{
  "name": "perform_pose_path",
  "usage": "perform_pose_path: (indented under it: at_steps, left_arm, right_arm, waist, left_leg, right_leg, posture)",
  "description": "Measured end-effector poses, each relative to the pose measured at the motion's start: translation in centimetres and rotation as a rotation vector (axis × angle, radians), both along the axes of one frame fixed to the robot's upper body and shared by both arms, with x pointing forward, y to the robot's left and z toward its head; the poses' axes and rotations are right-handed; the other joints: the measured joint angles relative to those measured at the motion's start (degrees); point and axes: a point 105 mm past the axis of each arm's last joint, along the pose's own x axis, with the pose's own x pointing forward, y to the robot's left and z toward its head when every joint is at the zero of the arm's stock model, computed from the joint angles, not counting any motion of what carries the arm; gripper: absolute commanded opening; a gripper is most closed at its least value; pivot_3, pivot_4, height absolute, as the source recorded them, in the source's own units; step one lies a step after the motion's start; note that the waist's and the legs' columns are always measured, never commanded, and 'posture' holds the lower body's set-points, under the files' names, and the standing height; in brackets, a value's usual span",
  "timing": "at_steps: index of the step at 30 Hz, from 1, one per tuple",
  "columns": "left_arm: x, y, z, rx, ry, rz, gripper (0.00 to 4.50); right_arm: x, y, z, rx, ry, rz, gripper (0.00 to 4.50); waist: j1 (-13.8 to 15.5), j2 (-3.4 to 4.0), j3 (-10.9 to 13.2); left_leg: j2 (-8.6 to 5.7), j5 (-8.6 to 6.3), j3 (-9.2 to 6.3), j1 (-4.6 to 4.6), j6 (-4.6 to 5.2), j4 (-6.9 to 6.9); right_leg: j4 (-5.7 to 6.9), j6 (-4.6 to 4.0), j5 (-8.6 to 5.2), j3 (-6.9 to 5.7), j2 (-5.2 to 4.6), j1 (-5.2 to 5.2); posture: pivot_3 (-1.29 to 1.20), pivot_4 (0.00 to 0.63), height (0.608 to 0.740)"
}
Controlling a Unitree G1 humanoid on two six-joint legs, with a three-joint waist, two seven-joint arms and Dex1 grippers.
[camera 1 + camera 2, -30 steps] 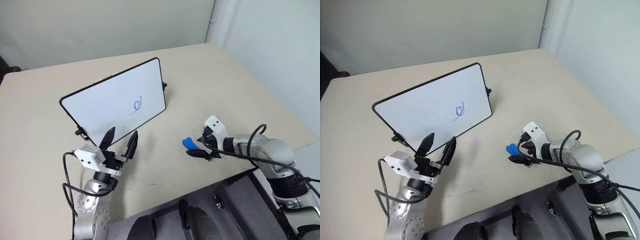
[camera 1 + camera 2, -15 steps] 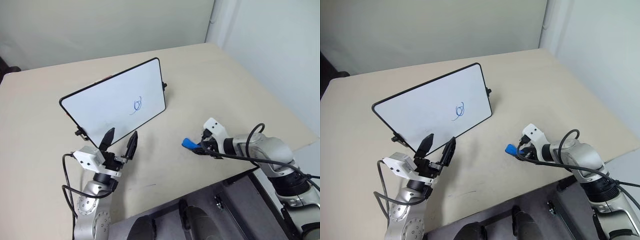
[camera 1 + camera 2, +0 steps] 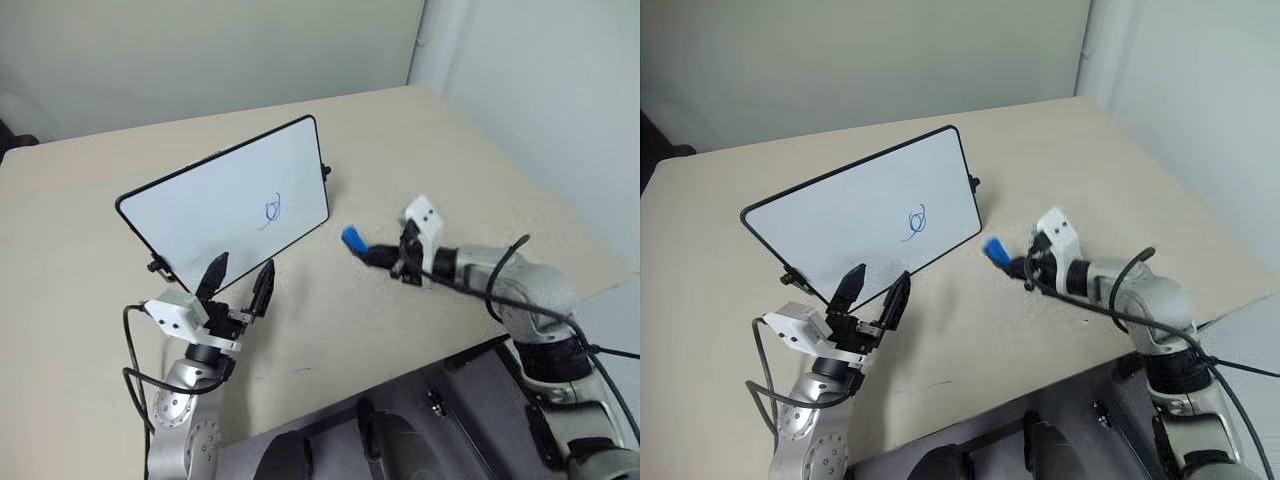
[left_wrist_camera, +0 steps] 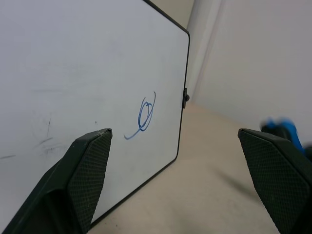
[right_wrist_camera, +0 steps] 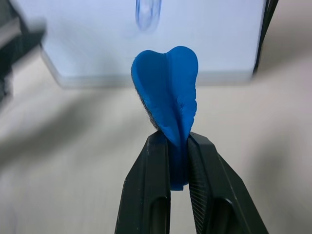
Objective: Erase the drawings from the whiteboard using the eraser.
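A: Left eye view first, biggest thing down: the table (image 3: 420, 140) is a smooth beige slab filling most of the frame. What stands on it?

B: The whiteboard (image 3: 200, 215), left of centre, a glossy white rectangle with a thin black frame and rounded corners, propped at a lean on small black feet. The drawings (image 3: 272, 211) sit right of its middle, a small blue looping scribble, untouched as far as I can see.

A: So nothing is wiped yet?

B: That's my reading. The pick-up looks done, the wiping is all left. The right tool (image 5: 175, 146) is clamped narrow on the eraser (image 3: 353, 239), which hangs above the table at centre frame, just right of the whiteboard's lower right corner and apart from it.

A: What's the eraser like?

B: Bright blue and soft. In the right wrist view the black fingers (image 5: 151, 195) pinch it so hard it folds into a heart-like shape, with a grey felt edge showing on one side.

A: And the other arm?

B: The left tool (image 3: 238, 287) stands wide and holds nothing, lower left, in front of the whiteboard's bottom edge. Its fingers are matt black with a fine cross-hatched grip.
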Motion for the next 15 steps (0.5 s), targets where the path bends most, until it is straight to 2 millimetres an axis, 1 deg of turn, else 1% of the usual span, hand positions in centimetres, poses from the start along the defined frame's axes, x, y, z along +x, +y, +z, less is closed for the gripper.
perform_pose_path:
  at_steps: [2,4,7,10,15]
  left_arm:
    - [0.1,0.0,0.0,0.001,0.000,-0.001,4.50]
    - [0.3,0.0,0.0,0.001,-0.001,-0.002,4.50]
    - [0.4,0.0,-0.1,0.006,0.000,-0.006,4.50]
    - [0.5,0.0,0.0,0.008,-0.004,-0.011,4.50]
    - [0.5,0.1,0.0,0.010,-0.003,-0.006,4.50]
  right_arm:
    - [0.7,0.8,0.5,0.023,-0.029,-0.008,0.22]
    - [1.6,1.8,0.8,0.035,-0.054,-0.022,0.22]
    - [3.0,3.0,1.0,0.038,-0.084,-0.044,0.22]
    - [4.6,4.2,0.8,0.012,-0.109,-0.082,0.22]
    - [5.7,5.4,0.3,-0.008,-0.126,-0.106,0.22]
  waist:
    - [0.1,0.00,0.0]
    - [0.1,0.00,0.0]
    - [0.1,0.00,0.0]
    - [0.2,0.00,0.0]
    - [0.3,0.00,0.0]
  left_leg:
    - [0.01,0.00,-0.01,-0.01,0.00,-0.04]
    - [0.01,0.00,-0.01,-0.05,-0.01,-0.05]
    - [0.00,0.00,0.00,-0.06,-0.01,-0.10]
    - [0.01,0.00,-0.01,-0.09,-0.01,-0.19]
    - [0.01,0.03,-0.01,-0.13,-0.07,-0.45]
  right_leg:
    - [0.01,-0.02,0.00,0.01,0.00,-0.05]
    - [0.07,-0.45,0.26,0.05,-0.02,-0.14]
    - [0.08,-0.55,0.28,0.05,-0.04,-0.18]
    - [0.09,-0.60,0.25,0.07,-0.05,-0.25]
    - [0.13,-0.73,0.12,0.10,-0.08,-0.40]
  posture:
    - [0.00,0.150,0.740]
    - [0.00,0.150,0.740]
    - [0.00,0.150,0.740]
    - [0.00,0.150,0.740]
    - [0.00,0.150,0.740]
